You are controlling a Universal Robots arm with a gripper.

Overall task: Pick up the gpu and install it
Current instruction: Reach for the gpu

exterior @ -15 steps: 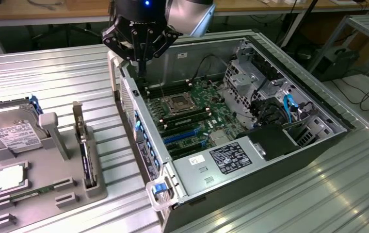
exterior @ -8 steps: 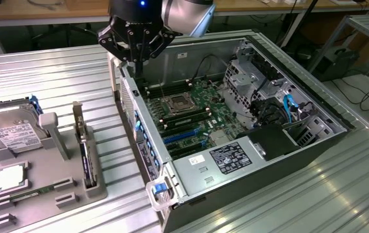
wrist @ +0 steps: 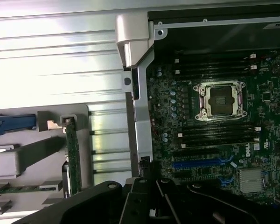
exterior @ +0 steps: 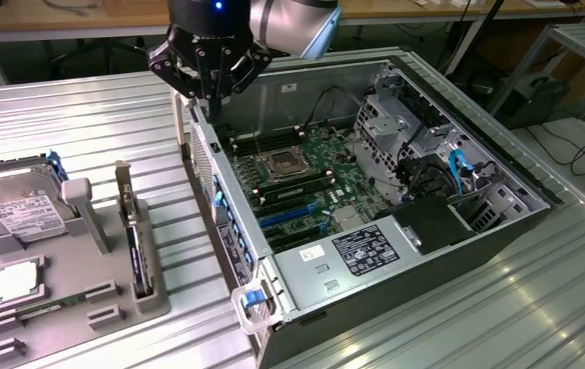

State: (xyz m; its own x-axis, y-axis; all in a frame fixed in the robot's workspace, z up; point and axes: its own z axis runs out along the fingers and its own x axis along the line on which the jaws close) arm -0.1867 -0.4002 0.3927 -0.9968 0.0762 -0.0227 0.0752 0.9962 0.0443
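So the black multi-link tool [exterior: 208,94] is hanging over the rear wall of the big open black-and-silver computer case [exterior: 303,265], right where that wall is meeting the green motherboard [exterior: 318,181]. Its fingers are pinched together with the tips pointing down, clenched on nothing at all. In the wrist view the tool [wrist: 148,179] is sitting just above the case [wrist: 142,121] wall. The square metal-framed CPU socket [wrist: 220,99] is showing on the inner side of that wall, and the ribbed silvery metal surface [wrist: 56,56] is stretching out on the outer side.

The gpu [exterior: 141,250], a thin flat black expansion card with a long silvery metal end bracket, is well apart from the tool. It's standing on its edge in a slot of the grey plastic holder [exterior: 77,231], which is resting on the surface [exterior: 87,115] outside the case. That's lower than the tool and off toward the exterior view's left. From the wrist view the gpu [wrist: 73,158] is showing edge-on in the holder [wrist: 23,158], on the outer side of the wall.

The boxy silver hard drive with a white label [exterior: 15,211] is sitting in the same holder, farther from the tool than the gpu. The narrow green memory stick [exterior: 51,307] is lying flat farther off again. On the motherboard, the blue expansion slots [exterior: 287,215] are lying beyond the CPU socket [exterior: 277,161] from the tool.
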